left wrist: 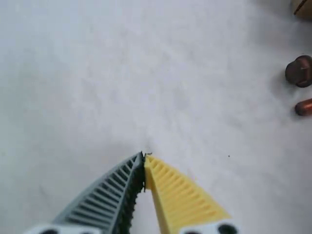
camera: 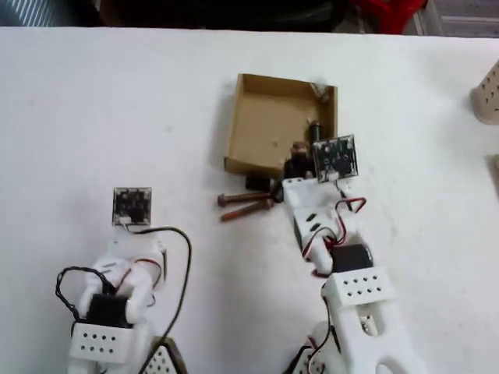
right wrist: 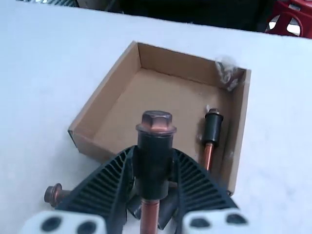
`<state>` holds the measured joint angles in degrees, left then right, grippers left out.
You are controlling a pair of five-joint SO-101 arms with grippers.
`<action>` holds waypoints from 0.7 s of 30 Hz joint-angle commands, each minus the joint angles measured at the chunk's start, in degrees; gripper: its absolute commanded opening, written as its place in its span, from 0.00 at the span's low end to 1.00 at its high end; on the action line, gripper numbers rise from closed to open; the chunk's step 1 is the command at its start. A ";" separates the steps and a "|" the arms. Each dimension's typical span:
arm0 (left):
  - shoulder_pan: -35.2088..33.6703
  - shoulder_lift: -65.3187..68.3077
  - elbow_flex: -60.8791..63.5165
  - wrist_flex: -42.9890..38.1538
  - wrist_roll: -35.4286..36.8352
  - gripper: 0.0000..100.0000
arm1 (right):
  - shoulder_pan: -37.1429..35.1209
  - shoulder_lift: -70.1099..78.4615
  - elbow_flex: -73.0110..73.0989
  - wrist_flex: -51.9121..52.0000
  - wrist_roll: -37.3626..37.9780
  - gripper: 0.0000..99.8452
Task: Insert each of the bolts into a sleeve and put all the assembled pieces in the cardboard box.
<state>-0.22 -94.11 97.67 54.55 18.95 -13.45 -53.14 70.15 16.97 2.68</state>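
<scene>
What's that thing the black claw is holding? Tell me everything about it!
It is a coppery, metal-looking bolt pushed through a black sleeve. The bolt has a six-sided head on a round flange, and its shank pokes out of the sleeve's other end. The right gripper is shut on the sleeve and holds it at the near edge of the cardboard box, with the head pointing toward the box.

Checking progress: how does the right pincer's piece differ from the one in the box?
Held piece is clamped in the right pincer; boxed piece lies free. Held piece is at the cardboard box's near wall; boxed piece inside, along a side wall. Both: copper bolt, black sleeve.
</scene>
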 commanded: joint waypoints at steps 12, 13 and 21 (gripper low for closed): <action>0.22 -0.75 -0.26 -0.09 0.00 0.03 | 4.18 30.20 -37.10 16.04 0.09 0.02; 0.22 -0.75 -0.26 -0.09 0.00 0.03 | 4.62 32.84 -39.74 16.22 0.09 0.02; 0.04 -0.75 -0.26 -0.18 0.00 0.03 | 5.85 53.85 -56.62 16.48 0.53 0.02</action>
<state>-0.22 -94.11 97.67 54.55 18.95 -8.09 -3.82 21.54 33.23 2.59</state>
